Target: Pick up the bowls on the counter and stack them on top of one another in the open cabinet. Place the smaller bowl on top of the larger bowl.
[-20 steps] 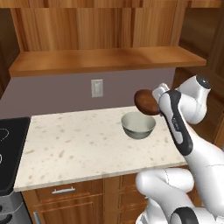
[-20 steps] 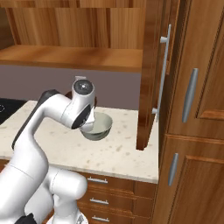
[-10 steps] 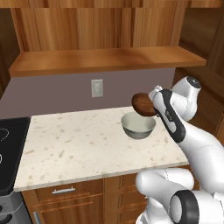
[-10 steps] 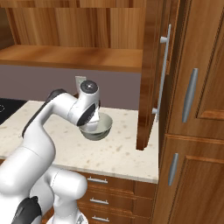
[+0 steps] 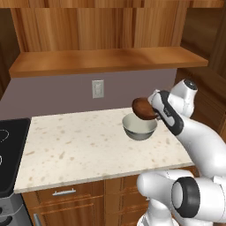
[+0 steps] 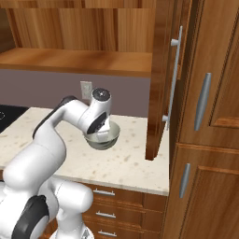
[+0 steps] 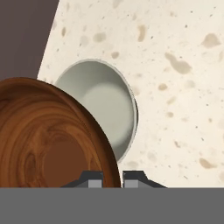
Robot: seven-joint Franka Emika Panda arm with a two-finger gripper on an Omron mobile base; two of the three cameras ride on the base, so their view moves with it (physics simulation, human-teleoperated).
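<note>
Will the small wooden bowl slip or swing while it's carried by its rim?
Probably stiff and light. The wooden bowl is pinched only at its rim by the shut gripper, so it may pivot. It hangs tilted over the grey-green bowl.

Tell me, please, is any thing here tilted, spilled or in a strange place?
Nothing is spilled or damaged. The small brown bowl is tipped on its side, but only because the fingers pinch its rim and hold it above the grey-green bowl, which sits upright on the counter.
</note>
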